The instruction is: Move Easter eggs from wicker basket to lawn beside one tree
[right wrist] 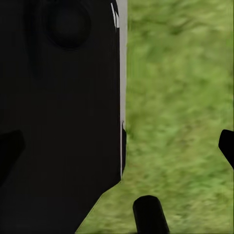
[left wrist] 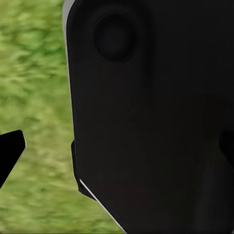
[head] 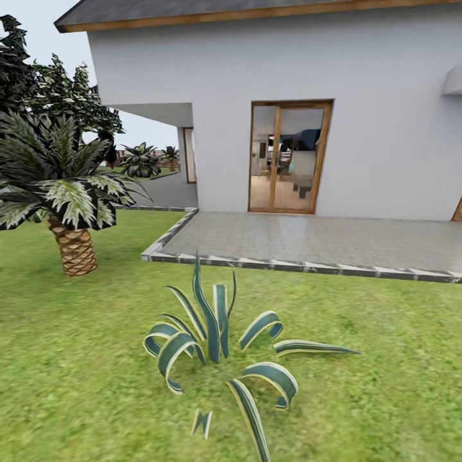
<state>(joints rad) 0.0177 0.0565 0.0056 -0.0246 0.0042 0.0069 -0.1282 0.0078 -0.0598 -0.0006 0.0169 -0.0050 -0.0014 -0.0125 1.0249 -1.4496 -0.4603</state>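
From the head camera I face the lawn (head: 77,359), with a striped agave (head: 215,340) growing from the grass just ahead of me. Beyond it lies a grey paved patio (head: 321,240) edged with pale kerb stones, and behind that a white house (head: 289,83) with a wood-framed glass door (head: 289,157). At my left a short palm (head: 61,186) stands on the grass, with dark-leaved trees (head: 45,83) behind it.

On my left wrist camera, a black robot body (left wrist: 156,122) sits close in front, with blurred grass beside it; one dark fingertip (left wrist: 9,151) pokes in at the edge. I cannot tell whether that gripper is apart or together.

On my right wrist camera I see the same sort of black body (right wrist: 58,112), grass beside it, and a dark fingertip (right wrist: 226,146) at the edge. Its spacing I cannot judge either.
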